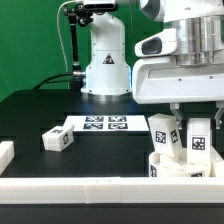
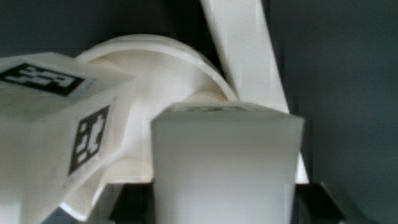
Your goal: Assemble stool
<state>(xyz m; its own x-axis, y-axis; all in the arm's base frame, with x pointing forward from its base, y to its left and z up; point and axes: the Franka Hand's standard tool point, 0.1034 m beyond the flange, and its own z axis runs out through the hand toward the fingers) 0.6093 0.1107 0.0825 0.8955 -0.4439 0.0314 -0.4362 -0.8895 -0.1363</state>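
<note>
The round white seat (image 1: 176,168) lies at the exterior view's lower right, against the front rail. Two white tagged legs stand on it: one to the left (image 1: 162,134) and one to the right (image 1: 198,141). My gripper (image 1: 196,118) comes down from above and is shut on the right leg. In the wrist view the held leg (image 2: 222,150) fills the space between my dark fingers (image 2: 128,203), with the gripper (image 2: 217,208) closed on its sides. The other leg (image 2: 63,115) stands beside it, and the seat's curved rim (image 2: 151,62) shows behind. A third leg (image 1: 58,140) lies loose on the table.
The marker board (image 1: 100,124) lies flat mid-table. A white rail (image 1: 90,190) runs along the front edge and the right side rail shows in the wrist view (image 2: 246,45). A white block (image 1: 5,154) sits at the left edge. The robot base (image 1: 104,60) stands at the back.
</note>
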